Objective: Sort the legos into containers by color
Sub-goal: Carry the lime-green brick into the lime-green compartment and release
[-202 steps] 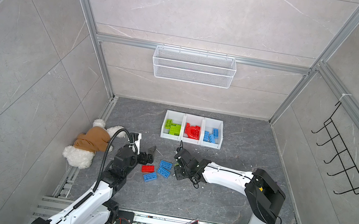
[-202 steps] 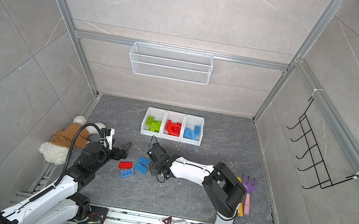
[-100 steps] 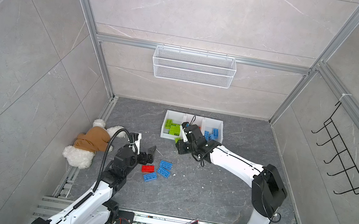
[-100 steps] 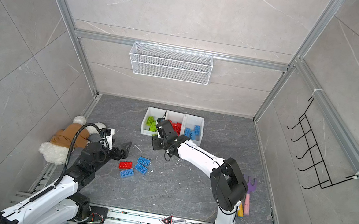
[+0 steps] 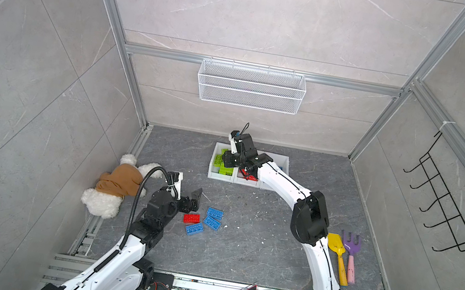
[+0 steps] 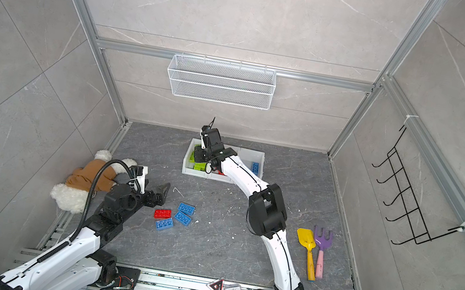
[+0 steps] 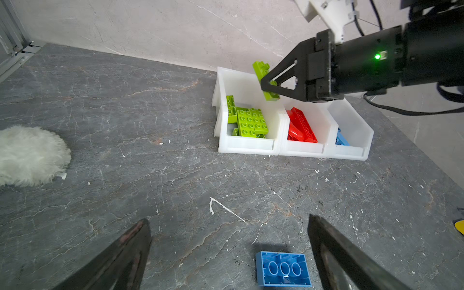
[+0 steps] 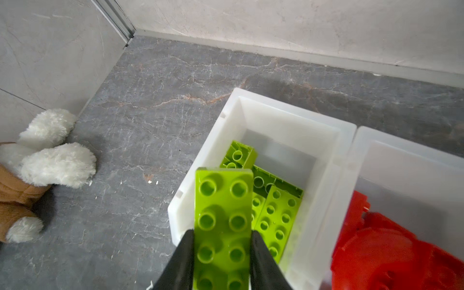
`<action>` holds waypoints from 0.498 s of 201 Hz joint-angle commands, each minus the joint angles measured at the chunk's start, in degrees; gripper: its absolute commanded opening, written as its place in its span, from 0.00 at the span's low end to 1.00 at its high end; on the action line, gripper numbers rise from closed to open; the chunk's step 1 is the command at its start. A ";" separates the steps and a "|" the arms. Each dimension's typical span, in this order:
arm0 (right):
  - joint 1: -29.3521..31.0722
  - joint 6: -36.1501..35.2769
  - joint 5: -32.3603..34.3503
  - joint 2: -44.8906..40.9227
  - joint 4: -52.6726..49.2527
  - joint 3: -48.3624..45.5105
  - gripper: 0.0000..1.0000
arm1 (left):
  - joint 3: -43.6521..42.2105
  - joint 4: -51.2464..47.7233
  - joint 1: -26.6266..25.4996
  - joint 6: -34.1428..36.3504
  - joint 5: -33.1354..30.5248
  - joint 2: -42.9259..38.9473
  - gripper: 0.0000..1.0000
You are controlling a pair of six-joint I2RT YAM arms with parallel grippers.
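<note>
Hanging in right end effector (image 8: 222, 233), green lego (image 7: 261, 70) stands near-vertical.

The containers (image 7: 247, 148) are white. They hold lime green legos (image 7: 251, 121), red legos (image 7: 302, 126), blue legos (image 7: 341, 140). The floor (image 7: 150, 100) is dark grey, veined. The shovel (image 5: 335, 247) is yellow, the rake (image 5: 351, 245) purple.

The grey floor (image 5: 253, 258) bears white containers (image 5: 215, 175) at 12 o'clock and a plush toy (image 5: 119, 184) at 9. A shovel (image 5: 336, 244) and rake (image 5: 351, 242) lie at 3. Four loose legos (image 5: 212, 222) lie near 8.

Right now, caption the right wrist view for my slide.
Right fingers hold a green brick over the green-filled bin.
</note>
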 commanded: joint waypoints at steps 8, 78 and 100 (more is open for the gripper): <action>-0.01 -1.33 -1.18 4.30 -6.89 6.99 0.38 | 0.98 0.60 0.11 -0.18 -0.70 -0.71 1.00; -0.58 -3.92 -6.44 -4.04 -1.42 -1.60 0.61 | 1.41 -0.48 0.11 -0.30 -2.09 -0.76 1.00; -1.50 -2.92 -10.73 -14.44 8.05 -15.42 0.64 | 2.41 -1.92 0.11 -1.25 -3.06 0.19 1.00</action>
